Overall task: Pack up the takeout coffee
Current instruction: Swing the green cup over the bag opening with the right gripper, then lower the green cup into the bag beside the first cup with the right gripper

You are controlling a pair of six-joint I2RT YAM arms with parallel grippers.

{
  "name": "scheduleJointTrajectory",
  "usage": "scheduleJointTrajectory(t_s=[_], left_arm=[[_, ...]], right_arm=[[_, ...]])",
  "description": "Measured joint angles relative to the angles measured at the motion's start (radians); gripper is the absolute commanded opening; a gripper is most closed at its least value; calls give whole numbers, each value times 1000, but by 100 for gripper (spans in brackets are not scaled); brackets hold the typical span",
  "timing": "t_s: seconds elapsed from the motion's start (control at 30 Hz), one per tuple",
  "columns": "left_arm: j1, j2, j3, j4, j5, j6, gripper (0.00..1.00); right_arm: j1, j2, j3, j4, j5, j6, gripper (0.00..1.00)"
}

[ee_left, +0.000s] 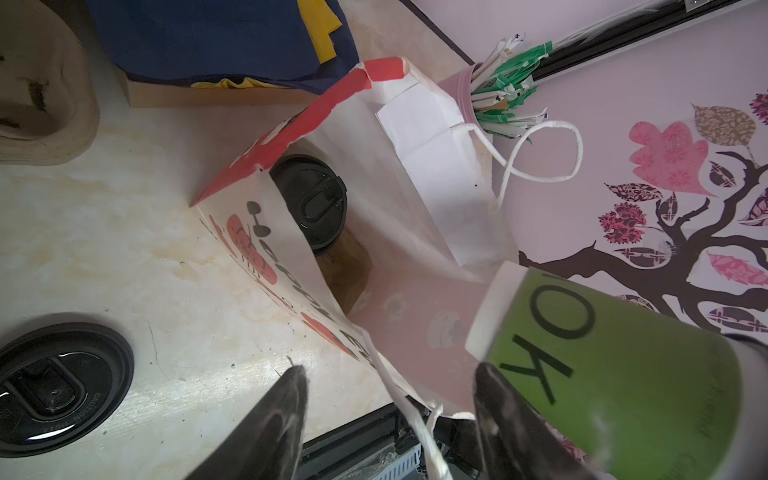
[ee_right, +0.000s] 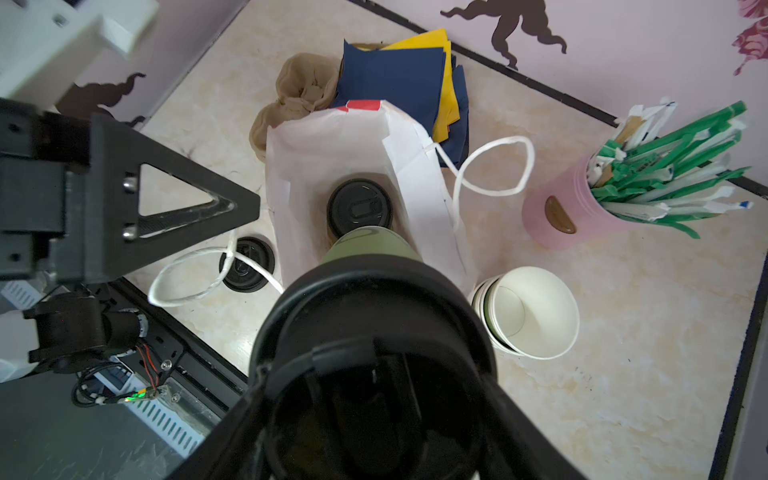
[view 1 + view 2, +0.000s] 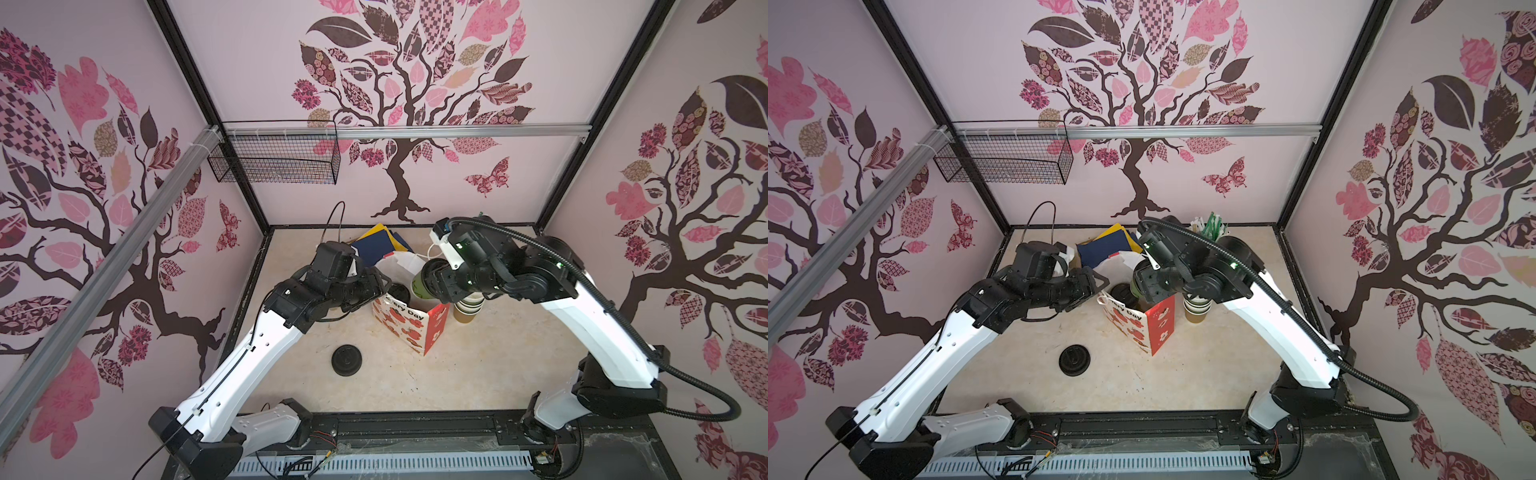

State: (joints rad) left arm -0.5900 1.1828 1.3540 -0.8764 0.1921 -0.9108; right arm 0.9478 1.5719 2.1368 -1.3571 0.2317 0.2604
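The bag (image 3: 409,330) stands on the desk (image 3: 478,368) between the left tool (image 1: 389,376) and the right tool (image 3: 432,277). A cup (image 2: 359,208) stands inside it. A second cup (image 1: 602,374) hangs in the right tool above the bag's mouth. To the right tool's right stand empty cups (image 2: 528,311). A lid (image 3: 347,360) lies in front of the left tool, and napkins (image 2: 395,79) lie beyond both.

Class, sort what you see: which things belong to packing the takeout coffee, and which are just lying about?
Job in hand: paper bag; first lidded cup, standing inside the bag; second lidded cup, held at the bag's mouth.
Lying about: loose black lid; nested lidless cups; pink straw holder; napkins.
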Motion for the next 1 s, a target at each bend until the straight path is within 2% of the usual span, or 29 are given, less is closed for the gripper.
scheduleJointTrajectory(t_s=[0.37,0.6,0.67,0.8,1.0], left_arm=[[0,0,-4,9,12,0,50],[0,9,-21,16,27,1,46],[0,10,-26,15,30,2,48],[0,11,-27,14,30,5,61],[0,21,-27,14,14,3,63]], right_arm=[[-2,153,-15,9,0,-56,68],[-27,204,-15,32,-11,-63,68],[-39,216,-16,44,-18,-66,68],[-57,229,-25,63,-28,-74,68],[-69,229,-50,80,-46,-81,68]])
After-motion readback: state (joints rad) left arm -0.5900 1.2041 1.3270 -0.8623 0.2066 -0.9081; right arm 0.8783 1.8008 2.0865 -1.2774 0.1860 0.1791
